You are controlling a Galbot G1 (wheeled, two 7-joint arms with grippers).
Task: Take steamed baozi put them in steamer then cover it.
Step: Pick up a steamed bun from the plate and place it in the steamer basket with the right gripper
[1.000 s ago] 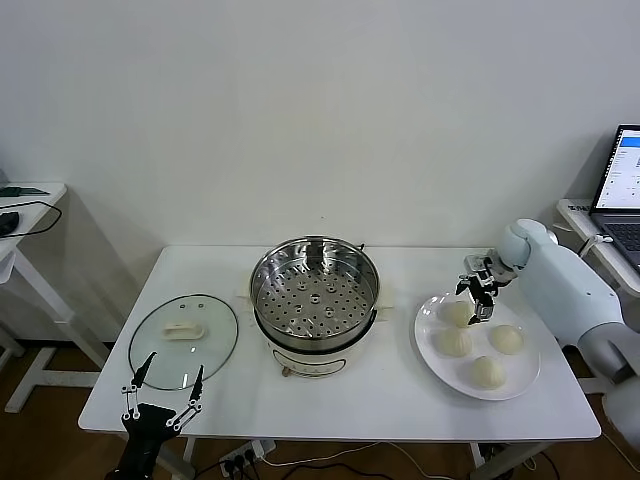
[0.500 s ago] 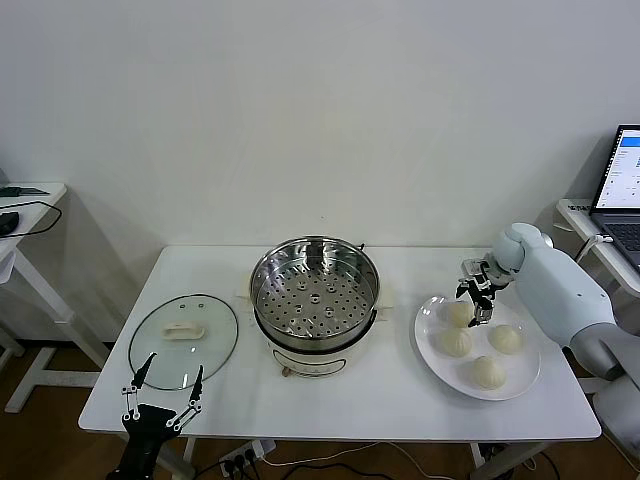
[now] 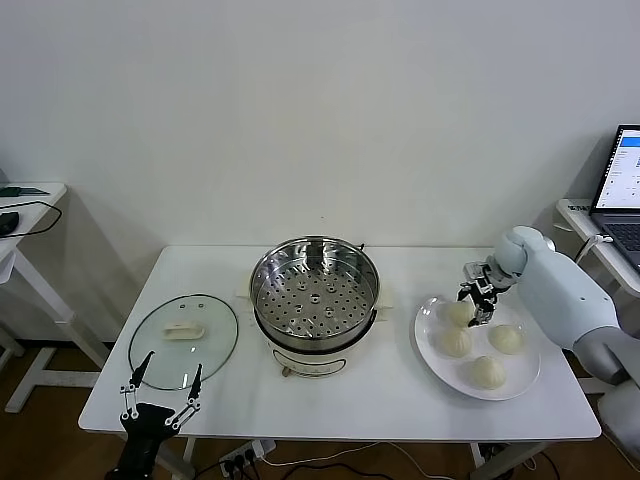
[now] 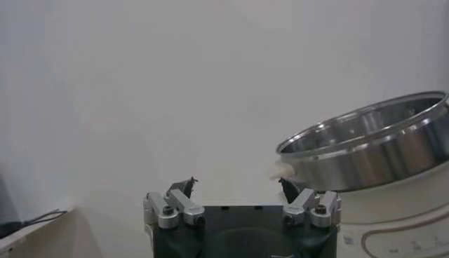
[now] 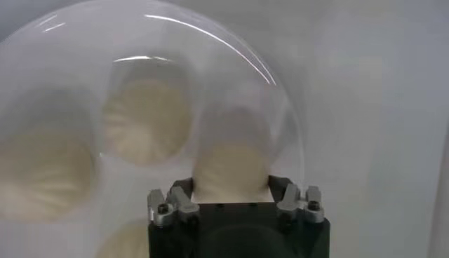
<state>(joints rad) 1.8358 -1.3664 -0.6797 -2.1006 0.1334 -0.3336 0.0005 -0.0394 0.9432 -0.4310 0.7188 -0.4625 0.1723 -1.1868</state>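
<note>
Left of the steamer (image 3: 314, 290), the cover (image 3: 184, 339) lies untouched and the left gripper (image 3: 160, 395) waits open; right of it, the right gripper (image 3: 478, 300) is just closing on a plated baozi (image 3: 460, 313), getting ready for lifting

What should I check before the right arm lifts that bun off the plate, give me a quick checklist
1. Right gripper on the far-left baozi: ok, its fingers flank the bun in the right wrist view.
2. Grip fully closed: not yet.
3. Neighbouring bun apart from the one being gripped: cannot tell.
4. Steamer open, perforated tray bare: ok.
5. Cover lying on the table, off the route to the pot: ok.
6. Left gripper open at the near table edge, away from the work: ok.
</note>
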